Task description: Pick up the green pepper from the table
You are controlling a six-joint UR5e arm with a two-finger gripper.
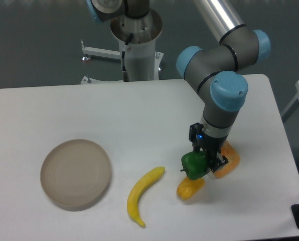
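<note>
— Where was the green pepper (194, 165) at that moment?

— In the grasp of the gripper (205, 161), near the right end of the table (139, 115). It sat in front of the yellow-orange pepper (190, 188), hiding that one's upper part, so it appeared to be off the tabletop rather than resting on it.

— And the fingers?

— About half open around the green pepper, gripping it from above. One dark finger showed on its right side; the other was mostly hidden behind the fruit.

— Which way did it point?

— The short stem stuck out to the left, towards the banana (143, 194), so the stem axis ran roughly level, left to right across the view. The body was so rounded and lumpy that it hardly had a long axis — the stem gave the only clear direction.

— What else lay about?

— An orange wedge-shaped thing, like a piece of bread (227, 161), lay just behind and to the right of the gripper, partly covered by it. The banana lay to the left of the peppers, curved, its upper tip aimed at them. The round beige plate (76, 173) sat well apart at the left — nothing on it.
</note>
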